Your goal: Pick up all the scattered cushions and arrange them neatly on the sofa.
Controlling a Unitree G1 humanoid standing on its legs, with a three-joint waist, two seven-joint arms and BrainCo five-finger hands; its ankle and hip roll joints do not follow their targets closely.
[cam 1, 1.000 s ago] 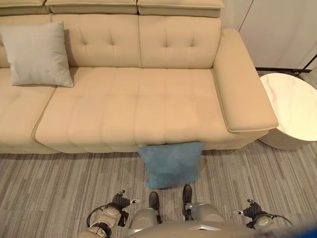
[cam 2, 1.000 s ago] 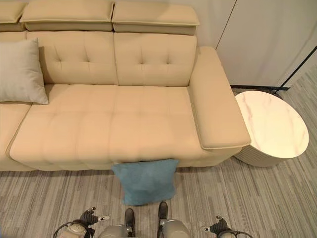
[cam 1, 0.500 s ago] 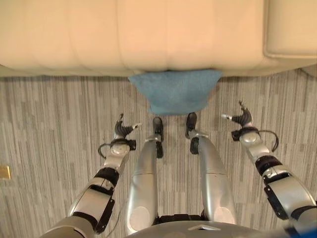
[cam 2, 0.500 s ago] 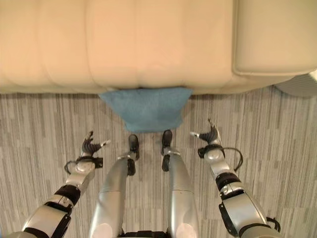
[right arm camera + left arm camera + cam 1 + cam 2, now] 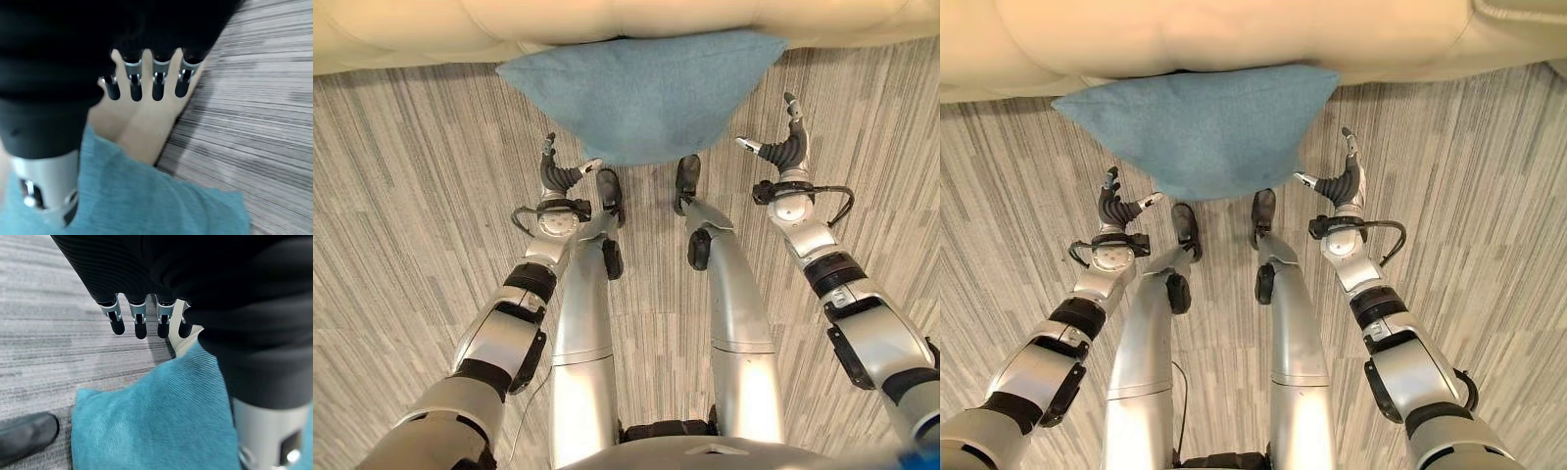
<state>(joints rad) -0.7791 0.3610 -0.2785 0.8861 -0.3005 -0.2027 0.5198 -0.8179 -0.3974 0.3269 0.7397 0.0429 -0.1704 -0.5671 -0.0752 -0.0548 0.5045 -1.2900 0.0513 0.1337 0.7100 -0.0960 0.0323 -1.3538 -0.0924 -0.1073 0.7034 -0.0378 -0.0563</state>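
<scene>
Both our hands, left [image 5: 560, 174] and right [image 5: 781, 147], fingers spread and empty, have come closer to flank the cushion [image 5: 641, 93] lying on the floor [image 5: 401, 206] against the sofa [image 5: 411, 29], ready to grasp.

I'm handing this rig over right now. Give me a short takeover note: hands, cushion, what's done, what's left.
Left hand: open, holding nothing, low beside the blue cushion's near left corner.
Right hand: open, holding nothing, beside the cushion's right edge.
Blue cushion: on the carpet, its far edge against the foot of the sofa, between the two hands.
Done: both hands are set either side of the cushion.
Left: close both hands on the cushion, lift it, set it neatly on the sofa.
</scene>
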